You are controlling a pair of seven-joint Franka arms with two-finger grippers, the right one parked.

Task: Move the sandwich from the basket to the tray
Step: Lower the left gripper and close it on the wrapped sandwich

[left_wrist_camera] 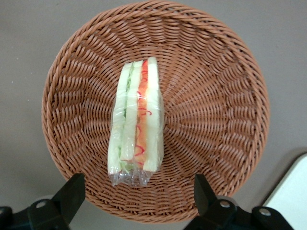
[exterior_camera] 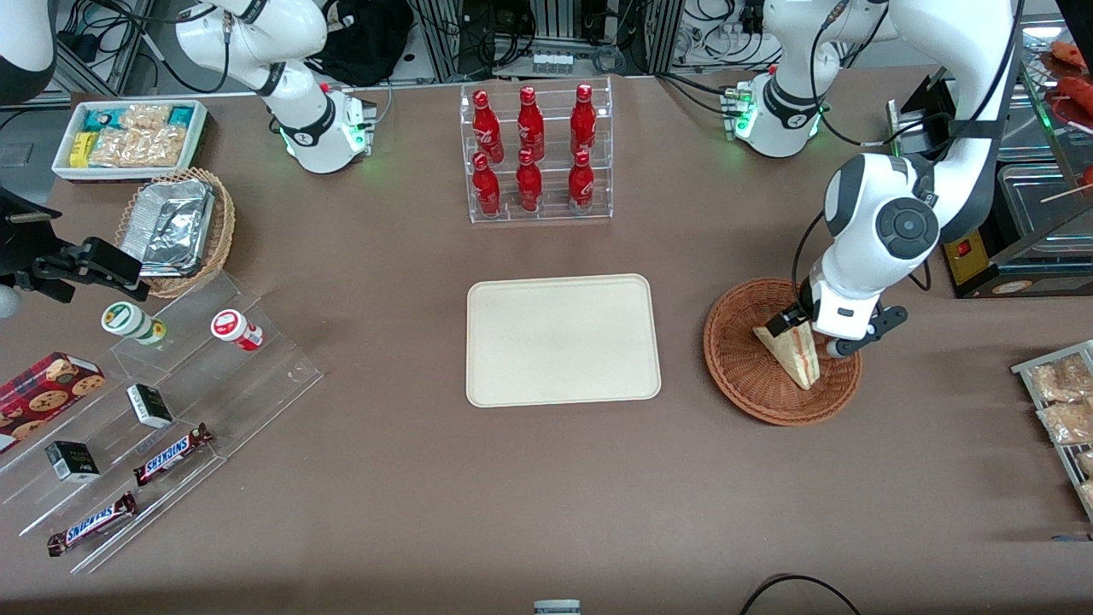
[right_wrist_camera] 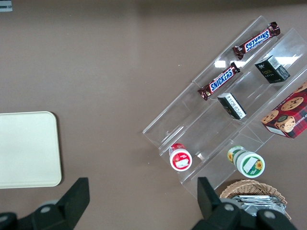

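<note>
My gripper hangs over the one basket, jaws spread wide and gripping nothing. One wrapped sandwich lies in the basket. One tray sits beside it, mid-tabletop. Six red bottles stand near the robots' edge.

Gripper raised, jaws spread wide

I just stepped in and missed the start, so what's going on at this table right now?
The working left arm has its two-finger gripper open over the round reddish-brown wicker basket, its fingers apart and not gripping anything. A wrapped triangular sandwich of pale bread with red and green filling lies in that basket, not yet picked up. The flat cream rectangular tray beside the basket, toward the parked arm's end, holds nothing so far.
</note>
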